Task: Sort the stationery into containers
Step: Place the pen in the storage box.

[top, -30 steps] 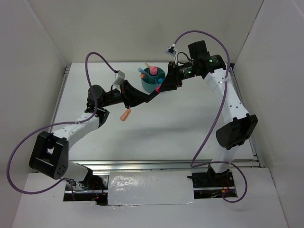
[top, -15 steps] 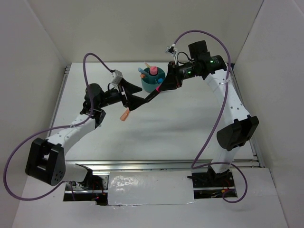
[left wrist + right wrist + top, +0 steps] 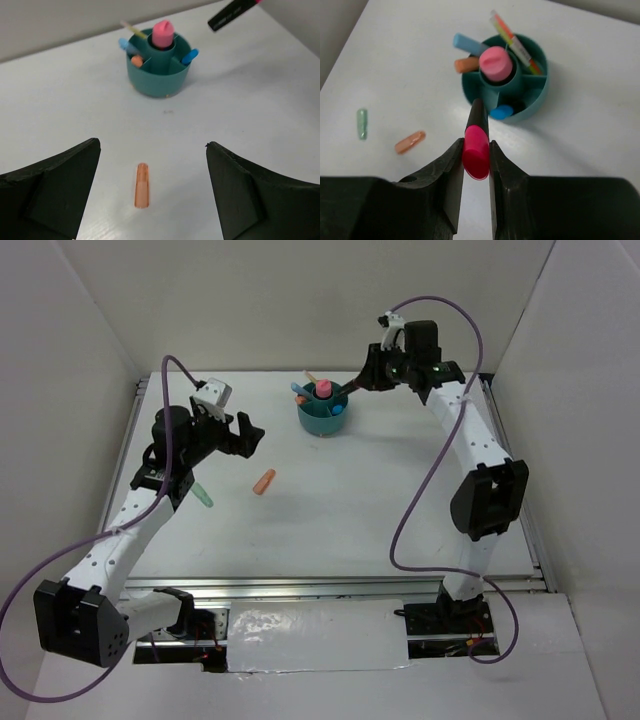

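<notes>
My right gripper [image 3: 476, 150] is shut on a black marker with a pink cap [image 3: 476, 142], held in the air beside the teal organizer cup [image 3: 541, 95] and pointing at it. From above, that gripper [image 3: 360, 384] hangs just right of the cup [image 3: 322, 420]. The cup holds a pink marker in its centre well, with blue, orange and yellow pens around it. An orange stub [image 3: 264, 482] lies on the table, in front of my open, empty left gripper [image 3: 151, 146]. That gripper [image 3: 245, 436] hovers left of the stub [image 3: 142, 185]. A mint green stub [image 3: 203, 495] lies further left.
White walls close the table at the back and on both sides. A metal rail [image 3: 340, 587] runs along the near edge. Purple cables loop off both arms.
The left gripper let go of the black marker, opened wide and drew back to the left. The right gripper closed on the marker and carried it back beside the cup.
</notes>
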Controlling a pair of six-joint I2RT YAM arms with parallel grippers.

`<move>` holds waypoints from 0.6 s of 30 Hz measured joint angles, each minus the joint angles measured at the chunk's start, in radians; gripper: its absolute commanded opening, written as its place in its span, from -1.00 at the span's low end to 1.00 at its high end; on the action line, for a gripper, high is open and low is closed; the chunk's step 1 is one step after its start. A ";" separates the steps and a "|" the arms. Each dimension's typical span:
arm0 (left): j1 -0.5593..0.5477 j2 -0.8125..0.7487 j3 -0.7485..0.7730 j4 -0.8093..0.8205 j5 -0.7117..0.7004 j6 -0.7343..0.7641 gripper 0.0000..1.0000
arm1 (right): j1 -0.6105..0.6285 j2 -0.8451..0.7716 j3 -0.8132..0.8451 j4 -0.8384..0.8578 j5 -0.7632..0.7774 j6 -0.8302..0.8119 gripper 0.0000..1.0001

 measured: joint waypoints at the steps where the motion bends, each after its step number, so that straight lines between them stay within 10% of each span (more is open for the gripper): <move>1: 0.001 0.000 0.002 -0.029 -0.025 -0.003 0.99 | 0.006 0.026 0.017 0.032 0.032 0.014 -1.00; 18: 0.029 -0.003 -0.017 -0.198 -0.196 0.028 0.98 | 0.060 0.219 0.047 0.163 0.296 0.026 -1.00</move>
